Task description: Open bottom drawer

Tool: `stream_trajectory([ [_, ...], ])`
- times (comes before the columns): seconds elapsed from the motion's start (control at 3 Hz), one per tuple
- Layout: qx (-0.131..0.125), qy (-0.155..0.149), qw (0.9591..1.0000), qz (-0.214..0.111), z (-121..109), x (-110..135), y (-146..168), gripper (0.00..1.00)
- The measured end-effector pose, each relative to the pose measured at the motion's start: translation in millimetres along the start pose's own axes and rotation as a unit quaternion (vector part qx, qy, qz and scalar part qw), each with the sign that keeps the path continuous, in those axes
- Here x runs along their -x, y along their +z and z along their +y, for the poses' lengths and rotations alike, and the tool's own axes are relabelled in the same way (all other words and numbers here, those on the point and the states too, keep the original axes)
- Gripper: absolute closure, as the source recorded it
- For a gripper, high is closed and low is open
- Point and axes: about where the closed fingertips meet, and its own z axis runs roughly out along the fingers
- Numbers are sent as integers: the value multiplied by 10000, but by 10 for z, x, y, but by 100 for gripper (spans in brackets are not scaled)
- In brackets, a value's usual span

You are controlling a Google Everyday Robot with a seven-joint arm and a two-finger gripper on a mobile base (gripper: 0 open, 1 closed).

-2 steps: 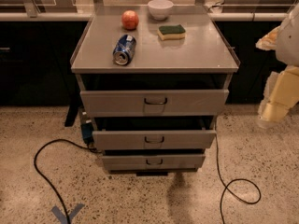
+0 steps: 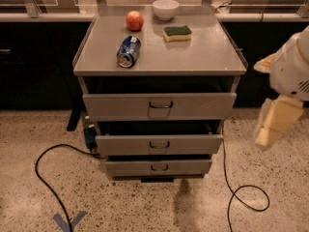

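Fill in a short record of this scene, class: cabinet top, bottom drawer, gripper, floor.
cabinet top: red apple, white bowl, green-topped sponge, blue soda can lying on its side
bottom drawer: lowest of three, slimmest front, handle untouched
gripper: off to the right, level with the top drawer, touching nothing
floor: black cable at left, second cable at right, blue tape mark in front

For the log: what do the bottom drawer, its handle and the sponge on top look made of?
Bottom drawer: likely sheet metal, matte grey with flat folded front. Handle: apparently dark wire, a thin bent loop. Sponge: foam, yellow body under a green scouring layer. The end effector, cream and plastic-looking, hangs right of the cabinet, clear of the drawers.
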Motion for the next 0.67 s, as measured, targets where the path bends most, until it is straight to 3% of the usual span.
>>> stream_trajectory([
  [0.33, 184, -31, 9996, -230, 219, -54, 677, 0],
  [0.67, 425, -86, 9967, -689, 489, -16, 1811, 0],
])
